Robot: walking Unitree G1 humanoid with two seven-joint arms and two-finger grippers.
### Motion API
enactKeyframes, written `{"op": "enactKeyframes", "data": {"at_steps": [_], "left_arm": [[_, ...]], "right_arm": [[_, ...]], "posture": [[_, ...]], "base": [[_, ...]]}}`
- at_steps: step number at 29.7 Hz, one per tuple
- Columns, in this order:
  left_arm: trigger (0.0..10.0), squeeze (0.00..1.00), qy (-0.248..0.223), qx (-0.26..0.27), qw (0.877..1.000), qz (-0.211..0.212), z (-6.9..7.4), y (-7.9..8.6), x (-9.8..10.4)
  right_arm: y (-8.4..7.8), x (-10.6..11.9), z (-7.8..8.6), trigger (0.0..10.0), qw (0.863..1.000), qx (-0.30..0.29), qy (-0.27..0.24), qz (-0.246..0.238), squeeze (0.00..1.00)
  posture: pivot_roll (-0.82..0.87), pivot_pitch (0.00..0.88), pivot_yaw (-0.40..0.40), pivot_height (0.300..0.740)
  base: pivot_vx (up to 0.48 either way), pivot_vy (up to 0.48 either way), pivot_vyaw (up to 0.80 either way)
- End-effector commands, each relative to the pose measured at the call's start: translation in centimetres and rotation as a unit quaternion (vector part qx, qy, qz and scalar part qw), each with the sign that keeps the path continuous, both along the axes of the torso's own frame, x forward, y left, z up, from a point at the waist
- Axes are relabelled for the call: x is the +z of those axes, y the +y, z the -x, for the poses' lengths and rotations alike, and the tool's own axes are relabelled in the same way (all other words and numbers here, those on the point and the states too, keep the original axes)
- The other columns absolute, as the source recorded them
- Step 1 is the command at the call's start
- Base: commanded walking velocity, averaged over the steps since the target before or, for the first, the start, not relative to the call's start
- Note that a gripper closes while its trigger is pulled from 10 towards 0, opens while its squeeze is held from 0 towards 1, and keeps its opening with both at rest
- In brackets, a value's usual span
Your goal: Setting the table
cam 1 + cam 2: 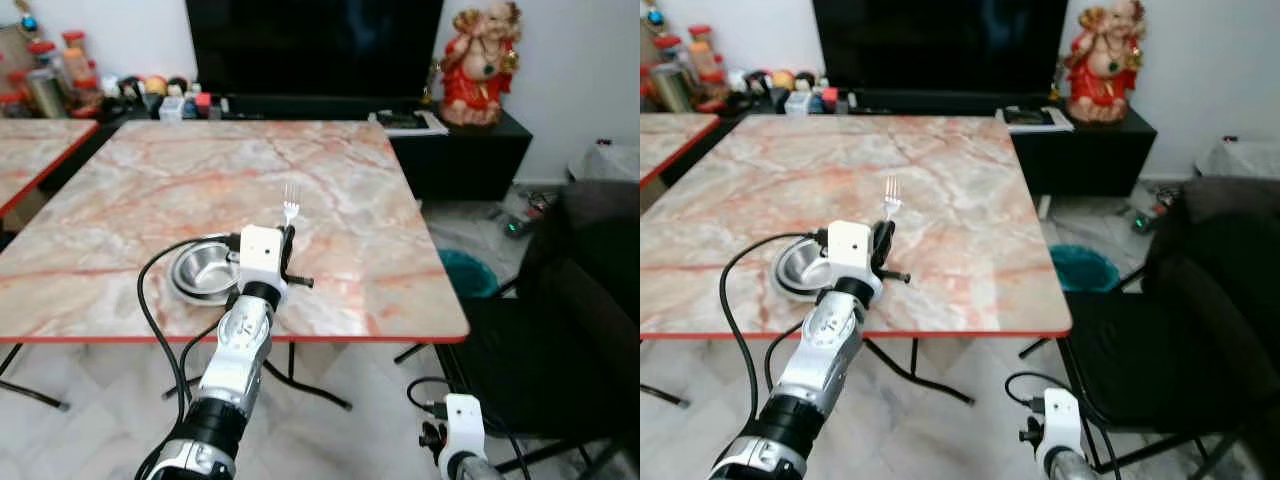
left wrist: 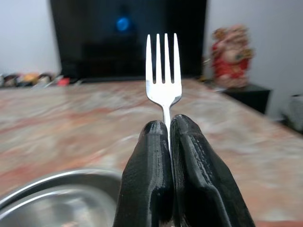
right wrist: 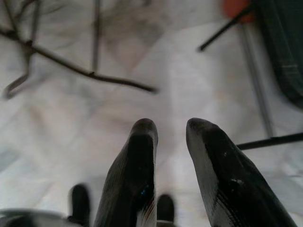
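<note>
One fork pinched upright in left end effector; one steel bowl beside.

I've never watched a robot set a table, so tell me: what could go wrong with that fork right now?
The left hand pinches the fork only by its thin handle, tines up, so it might twist or slip. The steel bowl sits just beside that hand, so lowering the fork could knock against its rim.
</note>
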State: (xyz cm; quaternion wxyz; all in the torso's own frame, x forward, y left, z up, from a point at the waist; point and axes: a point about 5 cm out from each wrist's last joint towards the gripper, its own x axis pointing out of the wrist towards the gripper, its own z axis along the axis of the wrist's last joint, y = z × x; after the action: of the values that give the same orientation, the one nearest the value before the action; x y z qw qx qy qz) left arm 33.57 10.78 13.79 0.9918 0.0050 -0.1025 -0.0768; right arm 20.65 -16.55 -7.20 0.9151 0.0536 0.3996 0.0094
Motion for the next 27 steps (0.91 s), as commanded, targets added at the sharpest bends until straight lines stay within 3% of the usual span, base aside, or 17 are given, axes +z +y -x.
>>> {"op": "enactKeyframes", "data": {"at_steps": [1,10,27], "left_arm": [[10.0,0.00,-0.004,-0.005,1.000,0.005,-0.03,-0.49,0.22],[10.0,0.00,-0.005,-0.007,1.000,0.002,-0.09,-0.55,0.26],[10.0,0.00,-0.013,-0.003,1.000,0.005,-0.05,-0.55,0.47]], "right_arm": [[-0.85,0.13,-0.11,10.0,1.000,-0.008,-0.002,0.007,0.00],[-0.85,0.14,-0.12,10.0,1.000,-0.007,-0.002,0.008,0.00],[-0.85,0.12,-0.11,10.0,1.000,-0.003,0.001,0.008,0.00]], "posture": [[-0.01,0.000,-0.056,0.727],[-0.01,0.000,-0.056,0.727],[-0.02,0.000,-0.060,0.727]], "base": [[0.307,0.000,0.00],[0.292,0.000,0.00],[0.000,0.000,0.00]]}}
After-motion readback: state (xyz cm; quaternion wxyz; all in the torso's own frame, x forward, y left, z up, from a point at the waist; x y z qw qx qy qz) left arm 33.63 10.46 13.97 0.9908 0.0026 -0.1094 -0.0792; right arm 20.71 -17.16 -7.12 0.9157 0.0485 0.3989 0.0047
